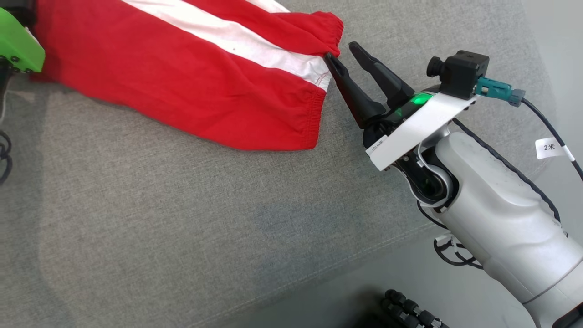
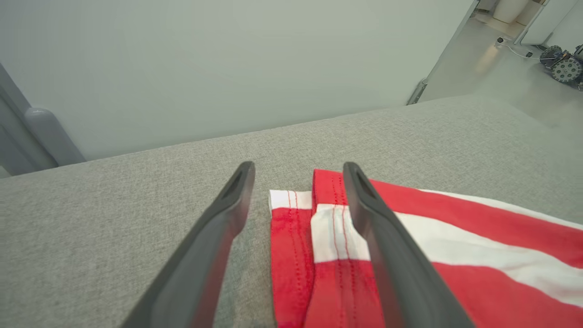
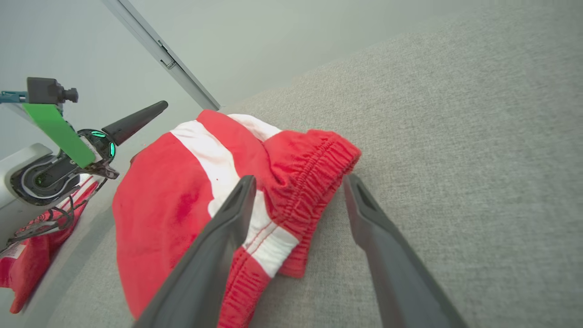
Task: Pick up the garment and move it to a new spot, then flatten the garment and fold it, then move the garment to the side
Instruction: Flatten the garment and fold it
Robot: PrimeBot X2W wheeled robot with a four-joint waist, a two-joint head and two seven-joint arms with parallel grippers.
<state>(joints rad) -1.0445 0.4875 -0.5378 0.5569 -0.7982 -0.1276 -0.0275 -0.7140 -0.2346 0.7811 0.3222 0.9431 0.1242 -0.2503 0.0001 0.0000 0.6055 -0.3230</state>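
Observation:
The garment (image 1: 182, 77) is red with a broad white stripe and lies on the grey fabric surface (image 1: 182, 218) at the upper left. My right gripper (image 1: 340, 51) is open, its fingertips at the gathered elastic band at the garment's right end. In the right wrist view the right gripper (image 3: 299, 178) straddles that band of the garment (image 3: 182, 200), holding nothing. My left gripper (image 2: 298, 168) is open just above the stitched hem of the garment (image 2: 455, 255). One dark finger (image 3: 136, 120) of the left arm shows beyond the cloth.
The left wrist's green mount (image 1: 18, 45) sits at the upper left corner. The grey surface ends in a diagonal edge (image 1: 364, 255) at the lower right, with pale floor beyond. A tagged cable (image 1: 551, 148) trails from the right wrist camera. A wall (image 2: 227, 68) stands behind the surface.

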